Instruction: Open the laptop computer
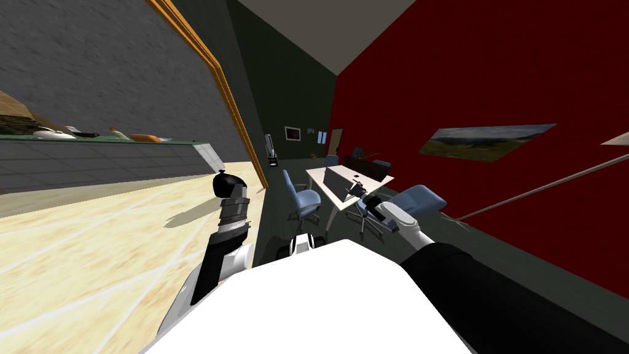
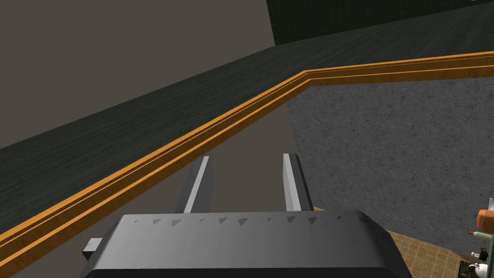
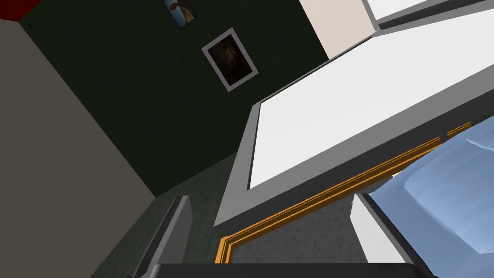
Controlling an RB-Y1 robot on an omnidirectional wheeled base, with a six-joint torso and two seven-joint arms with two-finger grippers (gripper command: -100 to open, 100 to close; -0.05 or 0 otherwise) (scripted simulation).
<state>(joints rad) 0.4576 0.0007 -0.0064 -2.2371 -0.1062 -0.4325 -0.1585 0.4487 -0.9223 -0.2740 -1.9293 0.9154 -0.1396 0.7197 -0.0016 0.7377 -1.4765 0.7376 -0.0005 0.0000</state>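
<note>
Red-walled office: laptop (image 1: pixel 338 180) seen on desk (image 1: pixel 317 176) at 1 o'clock, right gripper (image 1: pixel 353 186) beside it; left gripper (image 2: pixel 246 181) raised at 11 o'clock; both held agape.

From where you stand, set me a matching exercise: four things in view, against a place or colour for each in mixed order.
Things:
A. left gripper
B. right gripper
C. landscape picture
D. office chairs

Place or colour:
1. hanging on the red wall
2. blue
3. stretched out toward the table
4. raised at the robot's left, away from the table

Pairs: A-4, B-3, C-1, D-2.
</note>
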